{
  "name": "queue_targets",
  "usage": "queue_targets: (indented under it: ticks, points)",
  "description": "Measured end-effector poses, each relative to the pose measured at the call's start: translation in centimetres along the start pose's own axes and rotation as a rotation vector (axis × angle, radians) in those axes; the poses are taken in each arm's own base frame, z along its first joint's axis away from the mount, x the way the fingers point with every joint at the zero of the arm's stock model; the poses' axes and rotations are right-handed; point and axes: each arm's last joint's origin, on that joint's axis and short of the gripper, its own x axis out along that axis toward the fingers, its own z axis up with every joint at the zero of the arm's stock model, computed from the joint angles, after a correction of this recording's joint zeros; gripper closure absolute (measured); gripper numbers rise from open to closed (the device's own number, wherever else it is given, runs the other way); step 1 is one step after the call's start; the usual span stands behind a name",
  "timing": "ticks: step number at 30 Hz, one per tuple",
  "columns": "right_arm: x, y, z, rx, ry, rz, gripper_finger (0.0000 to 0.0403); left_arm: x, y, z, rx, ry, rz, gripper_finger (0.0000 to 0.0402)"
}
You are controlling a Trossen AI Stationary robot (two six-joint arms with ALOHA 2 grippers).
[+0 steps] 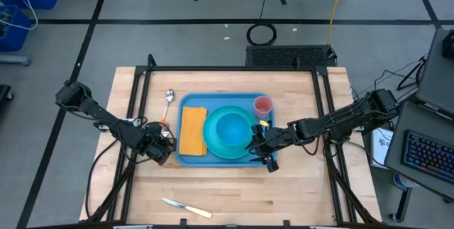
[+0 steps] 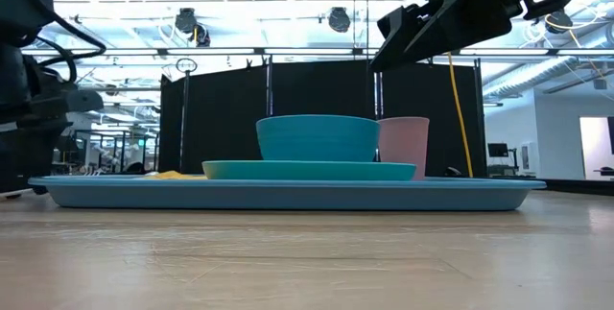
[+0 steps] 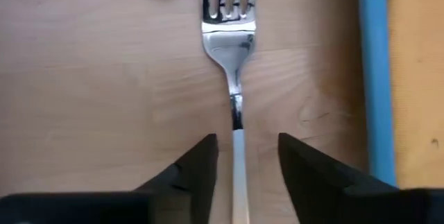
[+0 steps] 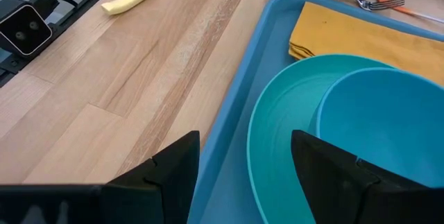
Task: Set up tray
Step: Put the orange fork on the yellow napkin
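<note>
**Straddling a fork beside a loaded blue tray**

Resting near the middle of the wooden table (image 1: pixel 298 186) is one large blue tray (image 1: pixel 186 159). On it lie one folded yellow napkin (image 1: pixel 192 131), one round turquoise plate (image 1: pixel 216 144) with one turquoise bowl (image 1: pixel 234 127) on top, and one pink cup (image 1: pixel 263 105) at the far right corner.

Off the tray, on the bare wood, are one spoon (image 1: pixel 169 97) beyond the tray's far left corner, one knife with a pale handle (image 1: pixel 186 208) near the front edge, and one fork (image 3: pixel 233 57) just beside the tray's left rim.

The left arm reaches in from the left side, bent low, with its end effector (image 3: pixel 244 172) down at the table; its fingers stand part-way apart on either side of the fork's handle, not clenched on it.

The right arm stretches in from the right, its end effector (image 4: pixel 244 165) raised above the tray's front right corner, fingers about half open and grasping nothing.
</note>
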Motion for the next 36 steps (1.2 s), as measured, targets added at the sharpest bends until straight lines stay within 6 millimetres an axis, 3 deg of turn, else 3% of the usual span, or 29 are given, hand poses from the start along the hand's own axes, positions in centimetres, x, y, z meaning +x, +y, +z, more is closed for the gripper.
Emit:
queue_targets:
  ticks: [7,9,36]
  points:
    - [0.0,0.0,0.0,0.000,0.000,0.000,0.0187,0.1,0.1,0.0,0.009,0.001,0.013,0.0372]
    - [0.0,0.0,0.0,0.000,0.000,0.000,0.0187,0.1,0.1,0.0,0.017,0.001,0.012,0.0388]
    - [0.0,0.0,0.0,0.000,0.000,0.000,0.0187,-1.8,-2.2,0.3,0.059,-0.027,-0.087,0.0393]
